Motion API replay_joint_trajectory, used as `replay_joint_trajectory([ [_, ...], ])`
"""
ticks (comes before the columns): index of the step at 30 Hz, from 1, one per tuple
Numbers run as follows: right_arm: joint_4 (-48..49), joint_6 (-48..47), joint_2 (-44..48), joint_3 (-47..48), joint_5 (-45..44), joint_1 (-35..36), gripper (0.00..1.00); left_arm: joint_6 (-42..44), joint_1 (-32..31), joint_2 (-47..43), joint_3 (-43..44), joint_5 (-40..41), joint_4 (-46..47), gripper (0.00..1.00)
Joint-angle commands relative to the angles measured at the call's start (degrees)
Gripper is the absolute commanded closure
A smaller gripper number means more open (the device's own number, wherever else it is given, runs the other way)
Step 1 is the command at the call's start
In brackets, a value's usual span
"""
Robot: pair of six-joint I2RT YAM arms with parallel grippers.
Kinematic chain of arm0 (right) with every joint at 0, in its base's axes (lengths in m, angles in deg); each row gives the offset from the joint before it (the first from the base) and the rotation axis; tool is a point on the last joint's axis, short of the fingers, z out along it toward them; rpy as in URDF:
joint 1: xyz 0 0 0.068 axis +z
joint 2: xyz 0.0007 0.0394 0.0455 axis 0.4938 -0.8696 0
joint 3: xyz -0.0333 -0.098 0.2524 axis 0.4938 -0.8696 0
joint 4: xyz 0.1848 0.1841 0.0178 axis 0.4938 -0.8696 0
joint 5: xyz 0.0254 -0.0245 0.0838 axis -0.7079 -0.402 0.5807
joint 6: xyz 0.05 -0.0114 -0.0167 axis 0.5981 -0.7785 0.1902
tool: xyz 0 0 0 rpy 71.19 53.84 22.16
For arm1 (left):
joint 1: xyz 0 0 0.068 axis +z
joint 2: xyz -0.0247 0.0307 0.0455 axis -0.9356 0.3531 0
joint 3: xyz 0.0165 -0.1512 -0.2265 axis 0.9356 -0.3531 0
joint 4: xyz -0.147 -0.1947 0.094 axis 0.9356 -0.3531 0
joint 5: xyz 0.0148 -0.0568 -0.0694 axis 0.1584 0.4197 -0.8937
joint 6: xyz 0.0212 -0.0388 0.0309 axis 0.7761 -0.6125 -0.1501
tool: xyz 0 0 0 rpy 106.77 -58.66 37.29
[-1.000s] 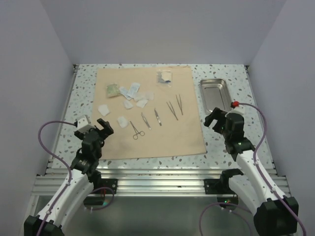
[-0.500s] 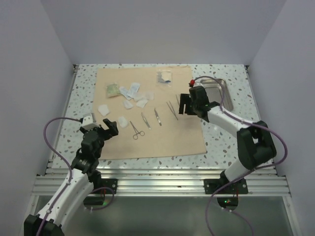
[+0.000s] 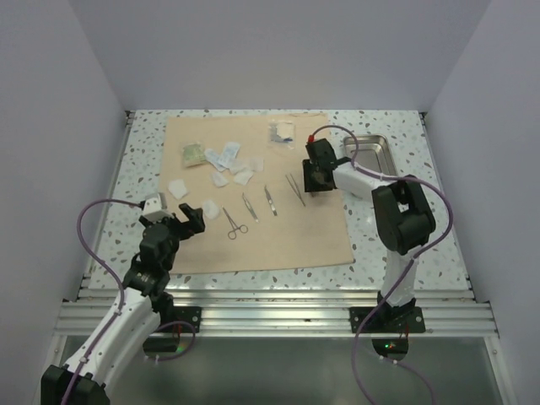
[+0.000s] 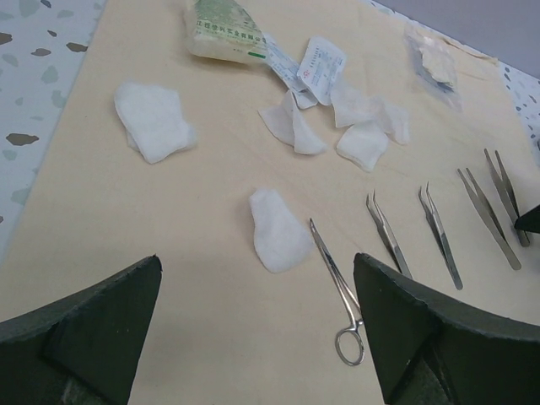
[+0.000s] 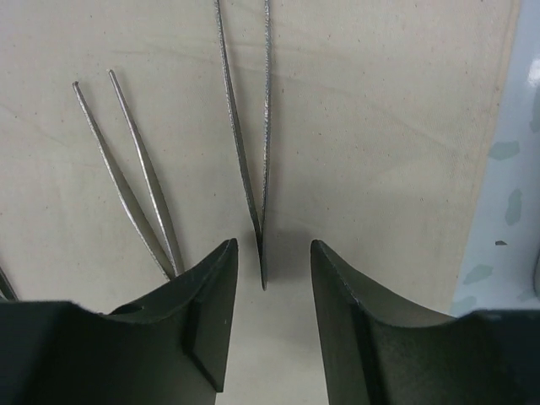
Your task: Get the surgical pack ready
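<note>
The tan wrap sheet of the surgical pack lies flat, with the steel tray beside it on the right. On the sheet are gauze packets, ring-handled forceps and several tweezers. My right gripper is down at the rightmost tweezers. Its jaws straddle the tweezers' joined end with a gap on each side. A second pair of tweezers lies just to the left. My left gripper hovers wide open over the sheet's near left, close to a gauze pad and the forceps.
The speckled table shows around the sheet, and white walls close in on three sides. A clear packet lies at the sheet's far edge. Loose gauze pads are scattered on the left half.
My right arm swung from in front of the tray out over the sheet's right side, and its jaws narrowed around the tweezers' end. The left gripper edged slightly right.
</note>
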State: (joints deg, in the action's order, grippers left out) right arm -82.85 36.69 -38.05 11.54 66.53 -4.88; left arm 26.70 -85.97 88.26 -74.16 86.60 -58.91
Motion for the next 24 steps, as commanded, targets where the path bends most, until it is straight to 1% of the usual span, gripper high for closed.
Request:
replay_joint_trajectory([
  [1,-1.9,-2.3,-2.1,3.1,-1.8,0.5,0.58,1.4,-0.2,0.9,0.8,-1.1,3.5,0.00],
  [5,-2.1,-2.7,-3.7,4.1,-2.6,0.7,0.63,1.4,-0.2,1.6,0.8,-1.1,3.7,0.00],
  [7,-2.5,-2.9,-4.2,4.8,-2.9,0.9,0.71,1.4,-0.2,1.9,0.9,-1.3,3.8,0.00],
  [8,-2.5,-2.9,-4.5,4.9,-2.8,1.0,0.75,1.4,-0.2,1.9,0.9,-1.2,3.8,0.00],
  [9,-2.4,-3.2,-4.7,4.9,-2.8,1.0,0.83,1.4,-0.2,1.9,0.9,-1.3,3.8,0.00],
  [10,-2.5,-3.4,-4.8,5.1,-2.9,1.1,0.87,1.4,-0.2,2.0,0.8,-1.3,3.9,0.00],
  [11,-2.8,-3.5,-5.0,5.3,-2.9,1.2,0.95,1.5,-0.2,2.0,0.8,-1.4,3.9,0.00],
  [12,-3.1,-3.7,-5.3,5.5,-2.5,1.2,0.99,1.4,-0.2,2.1,0.8,-1.3,3.9,0.00],
  [16,-4.2,-3.6,-4.2,6.0,-2.7,1.2,1.00,1.5,-0.2,2.4,0.9,-1.6,4.1,0.00],
  [19,-4.6,-4.2,0.9,5.1,-5.1,0.7,1.00,1.6,-0.2,2.4,0.8,-1.8,4.3,0.00],
  [22,-6.7,-5.2,4.9,6.8,-5.6,-1.6,1.00,1.6,-0.2,2.4,0.8,-2.2,4.5,0.00],
  [24,-9.0,-6.1,6.1,8.0,-3.0,-5.2,1.00,1.7,-0.2,2.6,0.7,-2.3,4.7,0.00],
])
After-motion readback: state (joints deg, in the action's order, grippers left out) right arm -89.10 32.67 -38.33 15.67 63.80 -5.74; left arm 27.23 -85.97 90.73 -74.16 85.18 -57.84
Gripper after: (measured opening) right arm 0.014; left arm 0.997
